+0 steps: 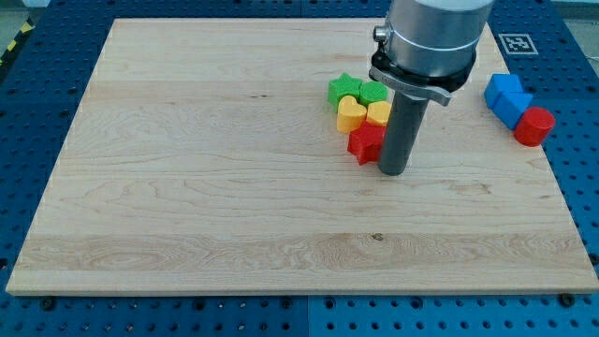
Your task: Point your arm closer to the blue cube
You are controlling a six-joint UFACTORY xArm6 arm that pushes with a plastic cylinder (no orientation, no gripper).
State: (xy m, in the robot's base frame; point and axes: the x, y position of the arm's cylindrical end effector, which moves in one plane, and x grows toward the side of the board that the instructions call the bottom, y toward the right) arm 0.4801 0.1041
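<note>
Blue cube (503, 90) sits near the wooden board's (187, 168) right edge, touching a second blue block (516, 106) and near a red cylinder (534, 125). My tip (394, 172), a bare rod with nothing to open or close, rests just right of the red block (366, 142), well apart from the cube. Risk: overshooting would shove the blue cluster off the board. Count: two blue, two red, two green (343, 90), two yellow (351, 113).
</note>
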